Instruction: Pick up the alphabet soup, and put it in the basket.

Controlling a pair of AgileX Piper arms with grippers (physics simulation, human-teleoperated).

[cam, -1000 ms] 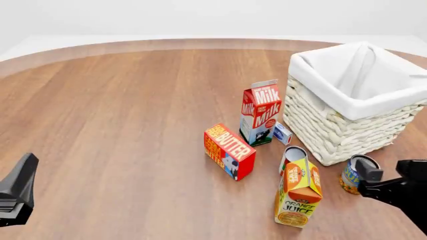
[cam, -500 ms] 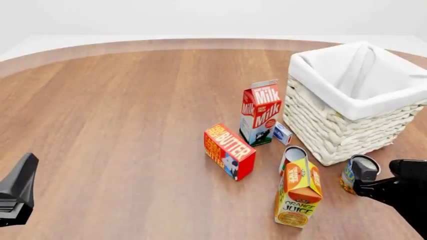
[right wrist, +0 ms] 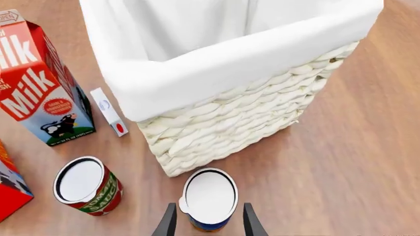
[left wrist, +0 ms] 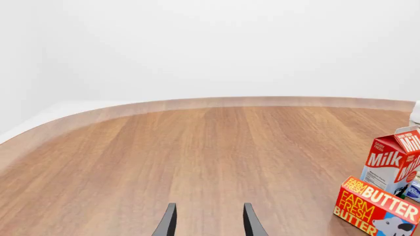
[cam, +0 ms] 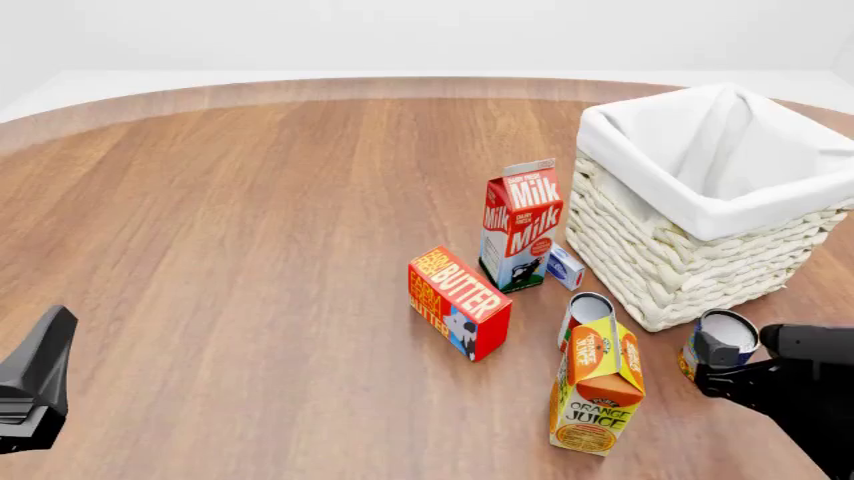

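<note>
Partly claw-hidden alphabet soup (cam: 710, 345) label

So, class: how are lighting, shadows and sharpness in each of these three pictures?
Front view: even, soft light, faint shadows, milk carton sharp. Right wrist view: basket rim bright white but not glaring, soup can crisp. Left wrist view: pale hazy background, table sharp, no blur.

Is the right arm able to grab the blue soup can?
Probably yes. The right pincer is open with the soup can between its fingers, and nothing blocks it; the basket stands just behind.
</note>
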